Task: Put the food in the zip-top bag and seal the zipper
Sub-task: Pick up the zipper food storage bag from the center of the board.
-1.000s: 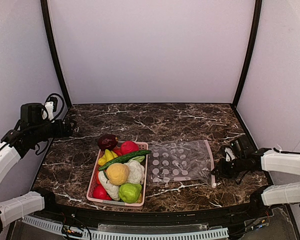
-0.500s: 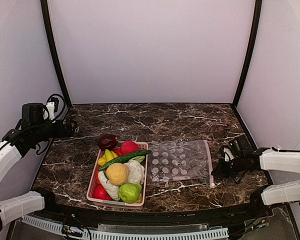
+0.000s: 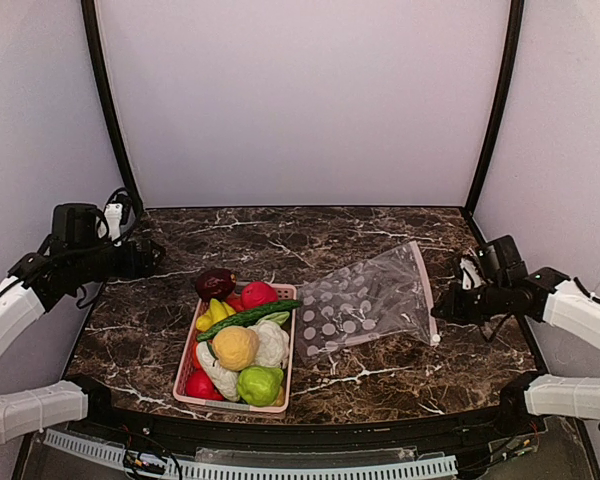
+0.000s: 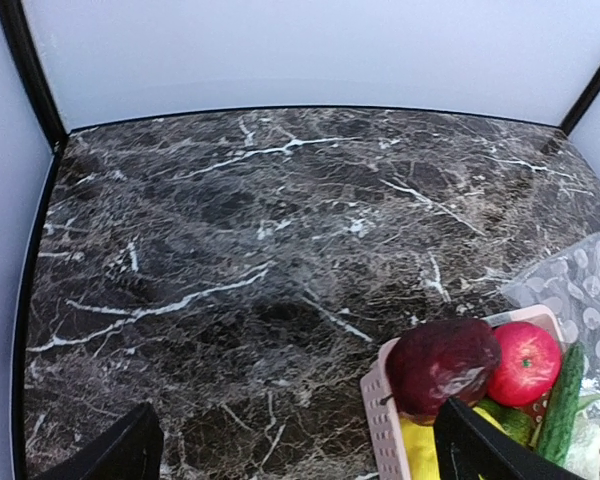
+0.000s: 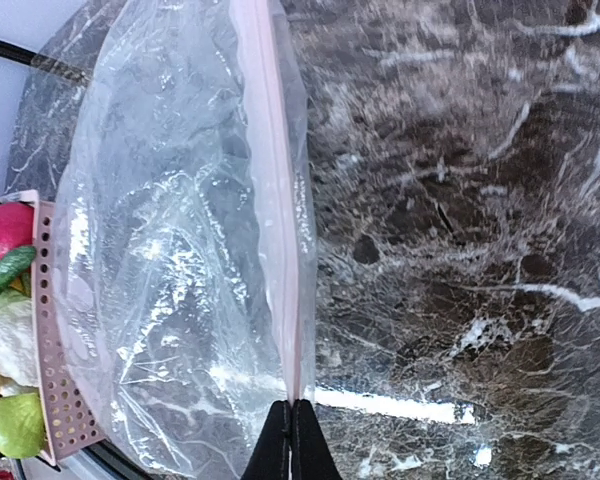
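Observation:
The clear dotted zip-top bag (image 3: 365, 300) is lifted at its right edge and slopes down to the table beside the basket. My right gripper (image 3: 438, 318) is shut on the bag's pale pink zipper strip (image 5: 278, 230); its fingertips (image 5: 292, 418) pinch the near end of the strip. The food lies in the pink basket (image 3: 189, 352): dark purple eggplant (image 3: 214, 283), red fruit (image 3: 259, 293), green cucumber (image 3: 248, 317), yellow-orange ball (image 3: 235, 347), white cauliflower (image 3: 272, 342). My left gripper (image 3: 152, 256) is open and empty, above the table left of the basket; the eggplant (image 4: 442, 365) shows by its right finger.
The basket (image 4: 380, 420) stands at the table's front left of centre. A green fruit (image 3: 260, 385) and a red piece (image 3: 200, 384) fill its near end. Dark frame posts (image 3: 105, 100) stand at the back corners, with white walls all round.
My right gripper has risen and drawn right with the zipper edge, lifting the bag's right side off the table. My left gripper has shifted slightly right toward the basket.

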Tool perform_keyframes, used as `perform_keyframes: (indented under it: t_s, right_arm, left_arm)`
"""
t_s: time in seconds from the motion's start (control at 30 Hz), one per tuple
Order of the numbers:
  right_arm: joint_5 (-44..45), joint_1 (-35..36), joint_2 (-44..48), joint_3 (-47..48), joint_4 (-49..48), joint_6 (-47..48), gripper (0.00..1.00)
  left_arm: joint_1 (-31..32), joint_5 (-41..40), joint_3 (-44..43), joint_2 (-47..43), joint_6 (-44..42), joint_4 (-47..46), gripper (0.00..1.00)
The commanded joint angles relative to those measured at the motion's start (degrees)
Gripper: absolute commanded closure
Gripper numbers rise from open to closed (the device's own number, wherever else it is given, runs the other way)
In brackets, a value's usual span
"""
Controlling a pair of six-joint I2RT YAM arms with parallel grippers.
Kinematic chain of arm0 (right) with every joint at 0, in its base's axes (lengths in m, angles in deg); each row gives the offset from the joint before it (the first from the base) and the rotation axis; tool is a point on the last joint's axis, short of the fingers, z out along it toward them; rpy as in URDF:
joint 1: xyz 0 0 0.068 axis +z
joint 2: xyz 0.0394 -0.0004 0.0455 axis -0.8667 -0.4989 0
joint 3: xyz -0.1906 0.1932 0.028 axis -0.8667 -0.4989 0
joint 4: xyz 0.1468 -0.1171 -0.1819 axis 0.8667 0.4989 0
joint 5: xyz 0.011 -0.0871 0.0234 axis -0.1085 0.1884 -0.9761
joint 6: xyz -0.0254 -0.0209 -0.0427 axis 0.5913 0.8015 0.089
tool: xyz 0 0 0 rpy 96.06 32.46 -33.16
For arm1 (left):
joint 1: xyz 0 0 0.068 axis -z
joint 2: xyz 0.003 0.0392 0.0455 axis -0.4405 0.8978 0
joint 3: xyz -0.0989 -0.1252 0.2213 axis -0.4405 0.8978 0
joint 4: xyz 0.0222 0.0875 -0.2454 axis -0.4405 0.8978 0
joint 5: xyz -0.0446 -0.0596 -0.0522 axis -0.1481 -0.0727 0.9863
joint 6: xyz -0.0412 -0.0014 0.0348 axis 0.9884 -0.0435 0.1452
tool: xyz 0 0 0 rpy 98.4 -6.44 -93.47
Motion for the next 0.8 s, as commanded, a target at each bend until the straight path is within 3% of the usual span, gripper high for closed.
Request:
perform_keyframes:
  t_s: [0.0, 0.17, 0.4, 0.53, 0.77]
  right_arm:
    - [3.3, -0.2, 2.0, 9.8, 10.3, 2.8, 1.00]
    - [8.2, -0.1, 0.4, 24.1, 18.9, 6.5, 1.00]
    - [10.5, 0.5, -3.9, 39.6, 23.8, 8.2, 1.00]
    - [10.1, 3.7, -6.7, 39.4, 22.1, 7.0, 1.00]
    - [10.7, 13.8, -11.2, 32.5, 10.1, -0.2, 1.00]
  left_arm:
    - [5.5, -2.0, -7.5, 2.9, -0.7, 2.3, 0.06]
    - [11.5, 0.3, -15.3, 7.4, 2.3, 3.8, 0.06]
    - [20.0, 0.9, -18.2, 10.5, 5.8, 2.1, 0.06]
    - [23.1, 3.7, -15.8, 11.2, 9.6, -2.8, 0.06]
    - [29.8, 1.5, -11.8, 10.5, 14.8, -8.1, 0.06]
